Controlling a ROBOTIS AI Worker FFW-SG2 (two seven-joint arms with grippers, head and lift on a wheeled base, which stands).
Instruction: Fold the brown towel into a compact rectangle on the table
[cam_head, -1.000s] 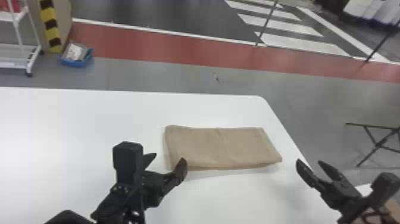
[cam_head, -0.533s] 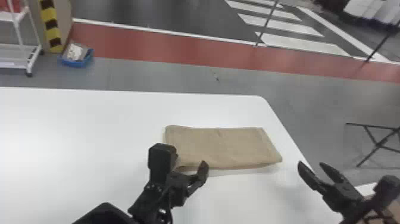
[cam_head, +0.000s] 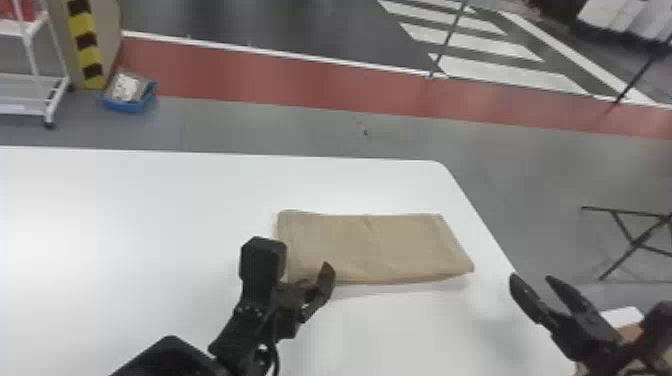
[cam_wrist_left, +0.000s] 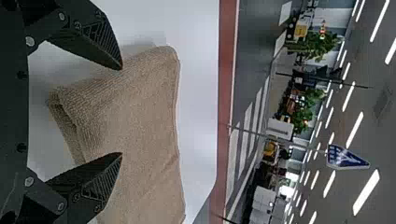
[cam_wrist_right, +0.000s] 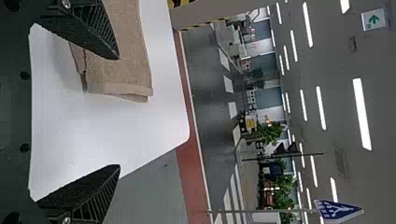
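While I watch through the head view, my left gripper hides the eight o'clock corner of the brown towel, and I can't tell if they touch. My right gripper is between three and four o'clock from the towel, its back part cut off by the edge. The right has its fingers spread wide, the left only partly. In the left wrist view, one towel end is cut off. The towel lies folded on the white table, whose round corner is at one o'clock. Past it, a red stripe crosses twelve, and a blue box sits at ten.
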